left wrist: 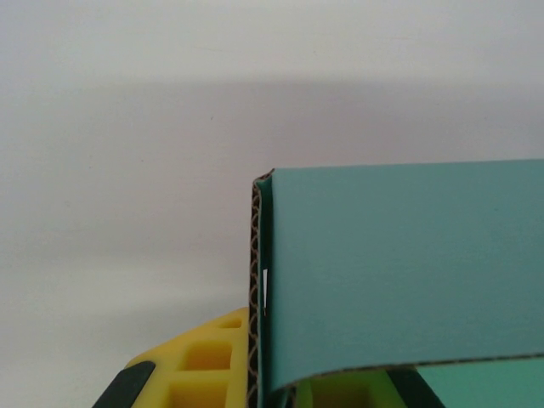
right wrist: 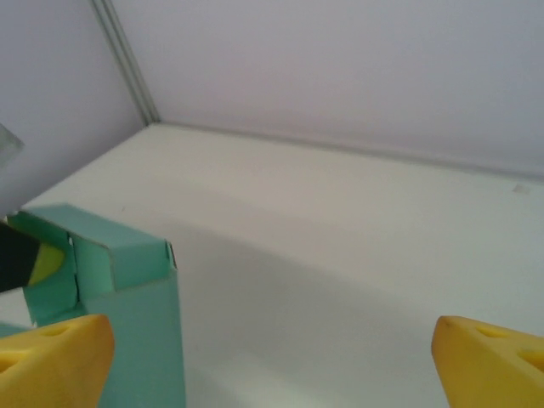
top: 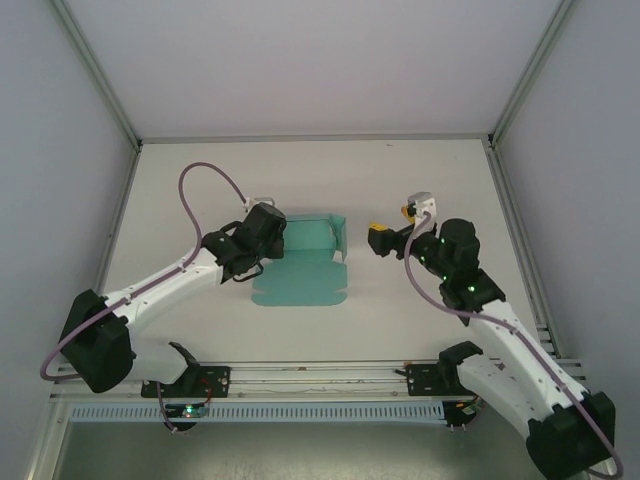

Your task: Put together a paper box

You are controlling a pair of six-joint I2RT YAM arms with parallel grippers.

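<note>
Half-folded near the middle of the table (top: 430, 300): paper box (top: 305, 262), walls raised at the far end, one panel flat toward the arms. Pinched at its left wall by left gripper (top: 272, 232), a yellow finger (left wrist: 200, 361) either side of the card. Spread wide just right of it, not touching: right gripper (top: 392, 226)

Teal-green corrugated-card paper box (left wrist: 399, 272) fills 4 o'clock; yellow fingers (left wrist: 208, 365) pinch its folded edge at 6 o'clock.
</note>
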